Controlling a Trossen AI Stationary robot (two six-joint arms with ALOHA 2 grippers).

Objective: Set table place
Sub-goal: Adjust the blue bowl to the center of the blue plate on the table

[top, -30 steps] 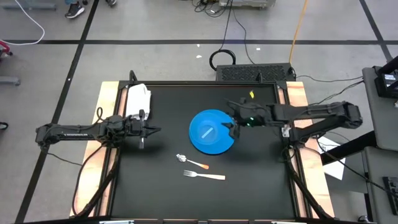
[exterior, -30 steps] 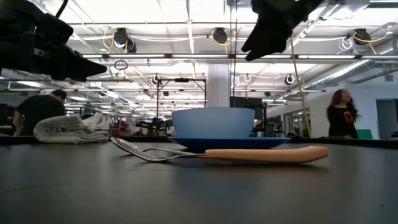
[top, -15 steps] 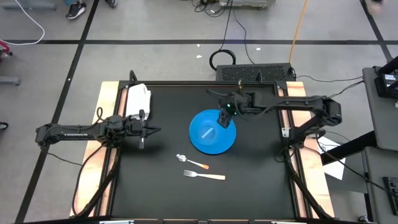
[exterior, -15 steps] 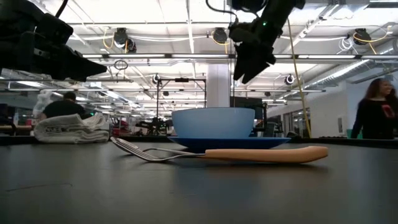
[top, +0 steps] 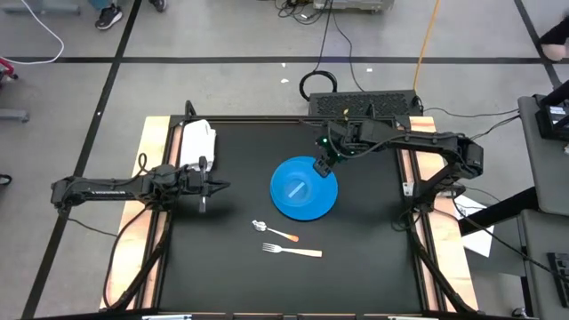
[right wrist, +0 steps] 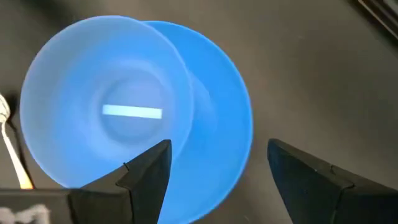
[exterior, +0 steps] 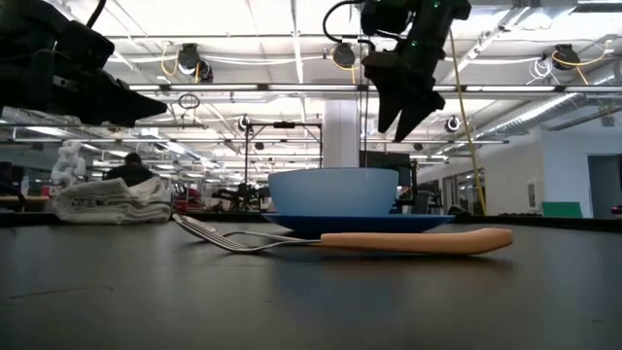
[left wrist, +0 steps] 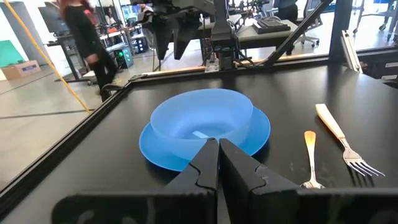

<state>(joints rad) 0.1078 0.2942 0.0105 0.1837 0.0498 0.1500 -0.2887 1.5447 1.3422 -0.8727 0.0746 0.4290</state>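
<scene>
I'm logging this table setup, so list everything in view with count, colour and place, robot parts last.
table: one, matte black with light wooden side strips, under everything.
plate: one, blue, near the table's middle.
bowl: one, light blue, standing on the plate, off-centre.
spoon: one, metal bowl with tan handle, on the table just in front of the plate.
fork: one, metal tines with tan handle, beside the spoon, nearer the front edge.
cloth: one, white, folded, at the table's far left corner.
left gripper: one, dark, shut and empty, at the table's left side.
right gripper: one, dark, open, above the plate's far rim.
</scene>
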